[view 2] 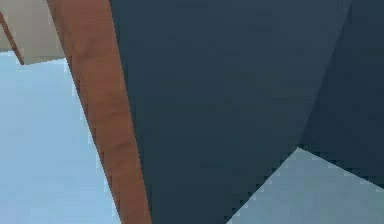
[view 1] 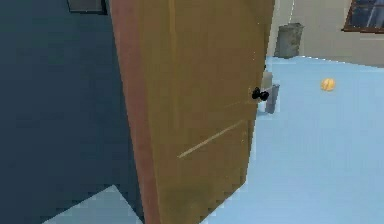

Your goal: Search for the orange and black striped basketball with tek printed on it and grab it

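The pale blue floor (view 1: 320, 160) stretches out on the forward view's right. A small orange ball (view 1: 327, 85) lies on it out in the open, well apart from a grey bin (view 1: 290, 40) standing by the far wall. A low grey block (view 1: 271, 97) sits nearer. The arm side view shows the floor at its left.

The door (view 1: 190, 100) up close is a warm tan-brown wood with a paler streak slanting across its lower half, and the knob (view 1: 260, 95) is plain black. The left wall (view 1: 50, 100) is a deep navy and the floor (view 1: 320, 150) a pale icy blue. Far off on the right there's a small orange ball (view 1: 327, 85), too tiny to tell any stripes. A grey box (view 1: 290, 40) stands by the beige far wall (view 1: 320, 25). In the arm side view, a reddish-brown wooden strip (view 2: 105, 120) runs beside a navy surface (view 2: 230, 90).
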Robot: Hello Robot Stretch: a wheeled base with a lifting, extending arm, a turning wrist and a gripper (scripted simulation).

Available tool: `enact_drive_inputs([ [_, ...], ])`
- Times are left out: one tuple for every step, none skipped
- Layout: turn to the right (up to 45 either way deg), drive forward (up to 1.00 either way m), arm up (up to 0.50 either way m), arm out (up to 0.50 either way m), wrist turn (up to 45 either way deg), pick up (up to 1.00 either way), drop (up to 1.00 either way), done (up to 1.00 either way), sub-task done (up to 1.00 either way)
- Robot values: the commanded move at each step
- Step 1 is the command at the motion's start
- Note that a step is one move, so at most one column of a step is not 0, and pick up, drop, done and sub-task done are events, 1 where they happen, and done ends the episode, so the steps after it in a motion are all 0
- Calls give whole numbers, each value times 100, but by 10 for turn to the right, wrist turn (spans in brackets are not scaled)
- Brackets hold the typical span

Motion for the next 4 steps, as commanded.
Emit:
enact_drive_inputs([
  [120, 0, 0, 0, 0, 0, 0, 0, 0],
  [0, 55, 0, 0, 0, 0, 0, 0, 0],
  [330, 0, 0, 0, 0, 0, 0, 0, 0],
  [0, 100, 0, 0, 0, 0, 0, 0, 0],
])
